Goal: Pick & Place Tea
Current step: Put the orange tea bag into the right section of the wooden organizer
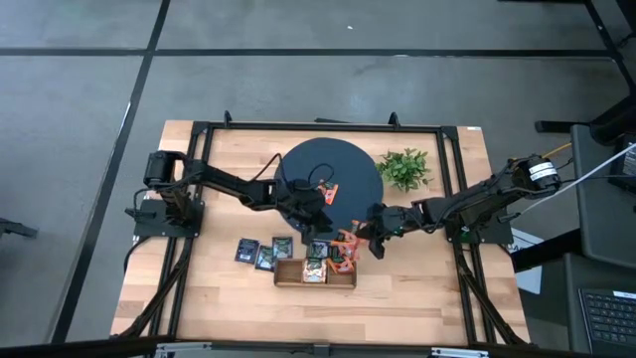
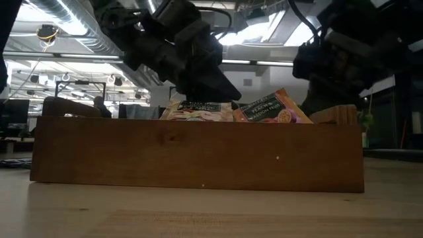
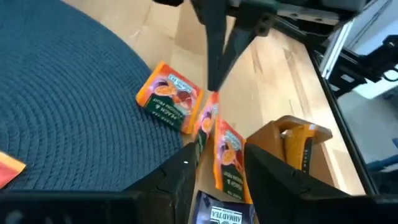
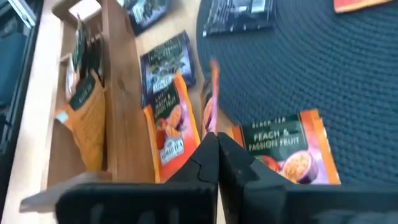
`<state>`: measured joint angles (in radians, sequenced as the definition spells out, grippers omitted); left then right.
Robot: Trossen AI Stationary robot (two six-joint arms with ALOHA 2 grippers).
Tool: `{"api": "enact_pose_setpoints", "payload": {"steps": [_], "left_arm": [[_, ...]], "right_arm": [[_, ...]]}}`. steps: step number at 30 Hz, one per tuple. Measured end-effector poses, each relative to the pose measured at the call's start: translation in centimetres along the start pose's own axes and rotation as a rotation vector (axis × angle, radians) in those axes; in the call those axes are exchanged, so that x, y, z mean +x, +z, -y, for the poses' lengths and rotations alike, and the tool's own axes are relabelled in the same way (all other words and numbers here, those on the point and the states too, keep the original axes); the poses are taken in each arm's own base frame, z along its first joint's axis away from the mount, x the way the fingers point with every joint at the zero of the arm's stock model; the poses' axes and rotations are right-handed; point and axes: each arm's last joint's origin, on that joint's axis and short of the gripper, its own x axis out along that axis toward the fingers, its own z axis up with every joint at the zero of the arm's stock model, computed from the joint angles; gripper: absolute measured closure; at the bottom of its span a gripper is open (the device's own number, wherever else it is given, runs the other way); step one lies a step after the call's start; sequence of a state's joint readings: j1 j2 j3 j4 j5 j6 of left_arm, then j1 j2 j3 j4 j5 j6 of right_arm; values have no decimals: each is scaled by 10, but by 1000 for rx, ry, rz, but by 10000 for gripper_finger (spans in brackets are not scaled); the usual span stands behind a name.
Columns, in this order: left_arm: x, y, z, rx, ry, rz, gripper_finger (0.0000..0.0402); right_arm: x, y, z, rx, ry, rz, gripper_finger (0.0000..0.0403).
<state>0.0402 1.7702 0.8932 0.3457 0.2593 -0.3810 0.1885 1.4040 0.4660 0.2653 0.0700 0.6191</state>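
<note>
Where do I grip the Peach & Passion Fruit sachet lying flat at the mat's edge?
Probably take the Peach & Passion Fruit sachet by the corner poking past the blue mat, toward the wooden tray. It lies flat, so come down from above onto that corner. The right tool is shut on another orange sachet.

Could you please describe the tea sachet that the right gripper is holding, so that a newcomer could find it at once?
Start at the round dark mat and go to its edge nearest the wooden tray. There the right gripper pinches an orange sachet. Unlike the flat sachets beside it, it stands on edge.
</note>
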Motion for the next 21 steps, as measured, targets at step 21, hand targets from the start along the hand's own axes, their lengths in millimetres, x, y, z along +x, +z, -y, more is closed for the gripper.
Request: {"api": "enact_pose_setpoints", "payload": {"steps": [21], "left_arm": [[0,0,0,26,1,-5,281]], "right_arm": [[0,-1,1,41,63,-64,365]]}}
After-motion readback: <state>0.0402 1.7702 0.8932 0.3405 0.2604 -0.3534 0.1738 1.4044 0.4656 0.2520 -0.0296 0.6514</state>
